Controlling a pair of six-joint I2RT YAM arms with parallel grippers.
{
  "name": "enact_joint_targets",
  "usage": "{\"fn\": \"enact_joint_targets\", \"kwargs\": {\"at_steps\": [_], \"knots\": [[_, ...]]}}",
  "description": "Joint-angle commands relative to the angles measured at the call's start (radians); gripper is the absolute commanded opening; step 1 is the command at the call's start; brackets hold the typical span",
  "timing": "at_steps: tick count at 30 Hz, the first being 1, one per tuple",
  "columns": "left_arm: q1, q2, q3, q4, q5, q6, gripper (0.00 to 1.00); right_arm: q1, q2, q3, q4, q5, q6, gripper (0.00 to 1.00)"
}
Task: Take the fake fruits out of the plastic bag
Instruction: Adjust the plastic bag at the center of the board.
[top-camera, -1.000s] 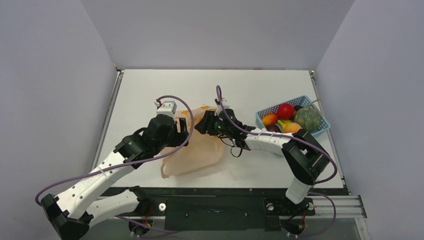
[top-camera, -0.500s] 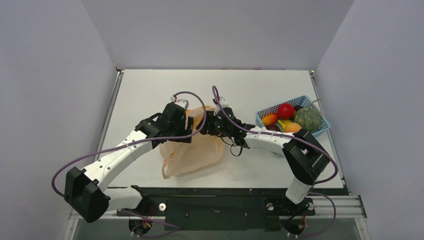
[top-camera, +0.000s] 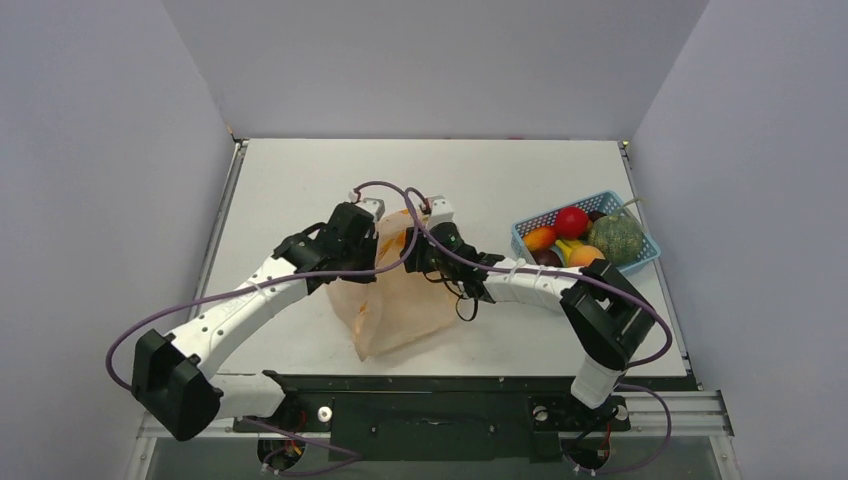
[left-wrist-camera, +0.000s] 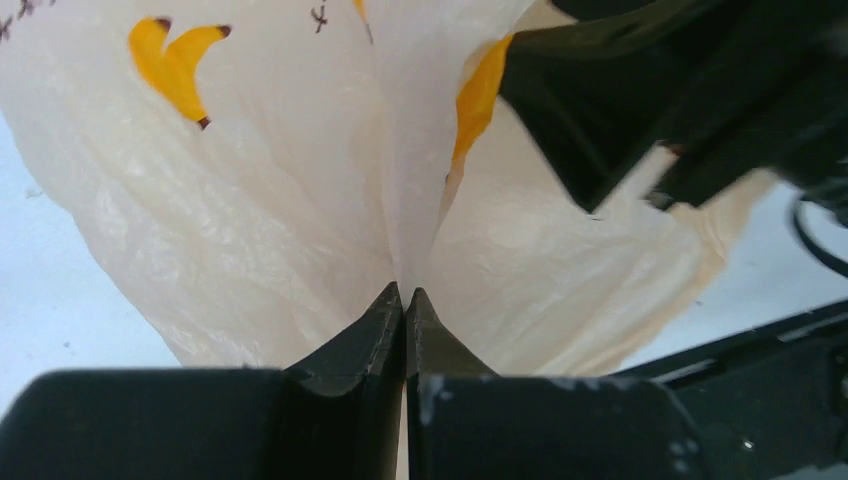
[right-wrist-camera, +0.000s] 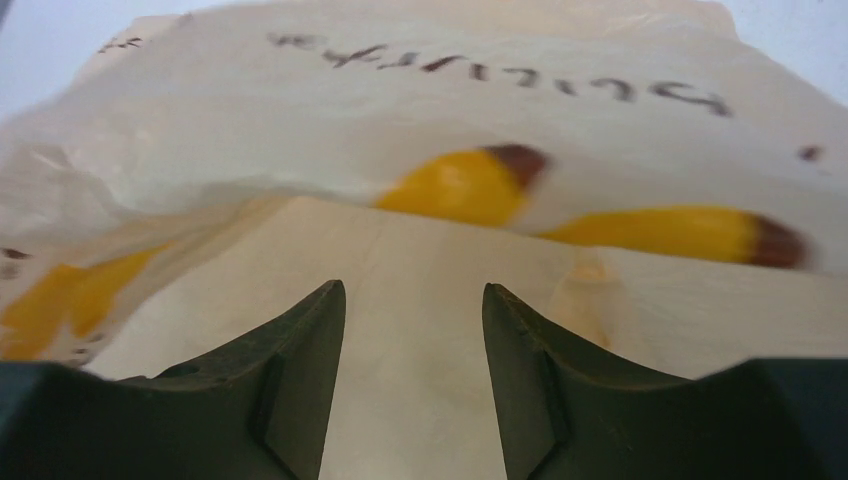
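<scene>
Left wrist view: left gripper (left-wrist-camera: 404, 300) pinches a fold of the bag (left-wrist-camera: 290, 210); right gripper (right-wrist-camera: 413, 330) has jaws apart against the film. Bag sits left of the basket (top-camera: 650, 248) holding the fruits (top-camera: 572, 221). Pulled hard, thin film may tear or slip free. A second ago the bag lay flatter, unpinched.

Bright, even light; blurred wrist close-ups.

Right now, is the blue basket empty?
No, the basket holds a red fruit, a green melon and more.
</scene>
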Motion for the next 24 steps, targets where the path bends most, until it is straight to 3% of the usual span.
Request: {"fn": "enact_joint_targets", "kwargs": {"at_steps": [1,5,10,12,15,19,24], "knots": [[-0.007,-0.113,0.066,0.079,0.173,-0.015,0.00,0.048,-0.011,-0.014,0.058,0.099,-0.247,0.50],[-0.006,-0.133,0.083,0.077,0.240,-0.033,0.00,0.089,-0.043,-0.035,0.042,0.152,-0.458,0.55],[-0.006,-0.174,0.046,0.084,0.300,-0.065,0.00,0.100,-0.037,-0.005,0.016,0.141,-0.486,0.60],[-0.005,-0.214,-0.003,0.109,0.321,-0.087,0.00,0.100,-0.027,0.022,-0.005,0.199,-0.387,0.62],[-0.006,-0.267,-0.060,0.159,0.353,-0.123,0.00,0.086,-0.024,0.030,0.006,0.170,-0.115,0.62],[-0.008,-0.306,-0.152,0.231,0.414,-0.177,0.00,0.100,-0.018,0.010,0.051,0.246,0.210,0.64],[-0.010,-0.357,-0.234,0.257,0.434,-0.208,0.00,0.090,0.030,0.016,0.071,0.262,0.445,0.68]]}}
